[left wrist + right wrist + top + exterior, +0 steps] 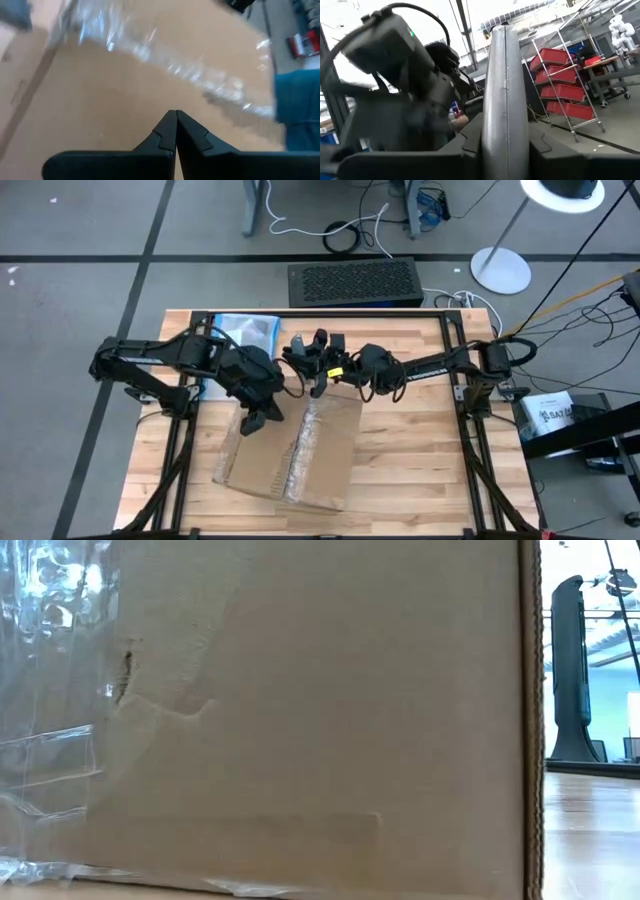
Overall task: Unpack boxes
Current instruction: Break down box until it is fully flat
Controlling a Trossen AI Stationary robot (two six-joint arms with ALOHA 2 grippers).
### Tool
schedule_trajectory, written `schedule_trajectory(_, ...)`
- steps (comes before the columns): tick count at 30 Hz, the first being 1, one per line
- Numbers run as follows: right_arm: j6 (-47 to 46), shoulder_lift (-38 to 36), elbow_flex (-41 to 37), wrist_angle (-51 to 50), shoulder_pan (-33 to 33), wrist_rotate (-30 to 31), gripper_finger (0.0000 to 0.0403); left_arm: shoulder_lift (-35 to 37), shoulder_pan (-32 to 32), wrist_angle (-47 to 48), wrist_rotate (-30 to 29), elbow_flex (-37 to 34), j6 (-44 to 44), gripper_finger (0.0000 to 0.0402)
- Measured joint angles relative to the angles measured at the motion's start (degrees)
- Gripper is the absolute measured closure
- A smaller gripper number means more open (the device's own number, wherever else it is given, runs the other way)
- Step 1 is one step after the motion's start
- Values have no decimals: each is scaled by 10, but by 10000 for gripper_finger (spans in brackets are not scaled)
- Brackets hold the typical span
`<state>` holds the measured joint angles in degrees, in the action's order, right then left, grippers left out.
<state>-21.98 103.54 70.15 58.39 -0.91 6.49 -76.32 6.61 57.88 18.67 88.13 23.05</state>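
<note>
Brown corrugated cardboard fills most of the scene: the carton (290, 450) lies flat near the middle of the wooden tabletop (420, 470), with a strip of clear glossy tape (305, 445) running along its top seam. From table height its side wall (330, 710) blocks nearly the whole view, with crinkled clear tape (45, 690) wrapped around one corner. The left tool (262, 418) rests over the carton's far left corner; its wrist camera shows the two dark fingers (167, 137) pressed together with nothing between them, hovering above the cardboard beside the tape. The right tool (318, 365) sits just beyond the carton's far edge, near the seam's end, and its fingers are closed around a flat grey blade-like piece (505, 95) that stands upright between them. A clear pouch with a blue edge (245, 332) lies at the far left of the tabletop. The step in hand appears to be opening the sealed carton. The next move probably calls for bringing the grey piece down onto the tape line while the left tool steadies the lid.
</note>
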Motion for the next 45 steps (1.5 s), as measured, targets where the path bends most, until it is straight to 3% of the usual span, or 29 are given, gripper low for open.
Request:
schedule_trajectory(11,-20,-6,6,-26,1,-5,340,10,39,47,49,52,34,392)
schedule_trajectory(22,5,-6,94,-190,10,-6,340,2,97,31,48,8,32,392)
schedule_trajectory(34,-34,9,96,-203,11,-5,340,4,130,-53,48,-83,25,392)
schedule_trajectory(45,-39,15,96,-201,18,6,340,4,129,-67,28,-99,9,392)
